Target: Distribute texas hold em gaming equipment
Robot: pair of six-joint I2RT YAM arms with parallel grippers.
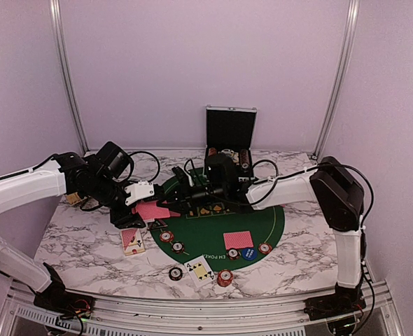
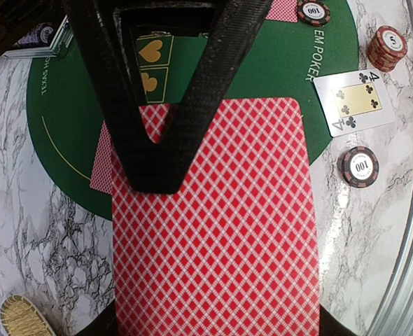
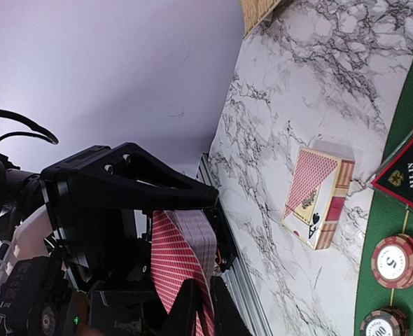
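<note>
My left gripper [image 1: 145, 204] is shut on a deck of red-backed playing cards [image 1: 150, 210] above the left rim of the green mat [image 1: 266, 220]. In the left wrist view the deck [image 2: 213, 231] fills the lower middle of the frame and hides most of my own fingers. My right gripper [image 1: 180, 203] reaches across to the deck. Its black fingers [image 2: 140, 140] lie on the top card, and the right gripper [image 3: 210, 311] is nearly shut, not yet gripping it. On the mat lie a face-down card [image 1: 238, 240], a blue disc [image 1: 248, 254] and a triangular ALL IN token [image 3: 406, 175].
Poker chips [image 1: 166, 236] [image 1: 225, 278] [image 2: 360, 166] [image 2: 387, 47] sit around the mat's near rim. A face-up four of clubs [image 2: 353, 101] and a card box [image 3: 317, 196] lie on the marble. An open chip case [image 1: 229, 129] stands at the back. A straw basket [image 2: 26, 318] lies at the left.
</note>
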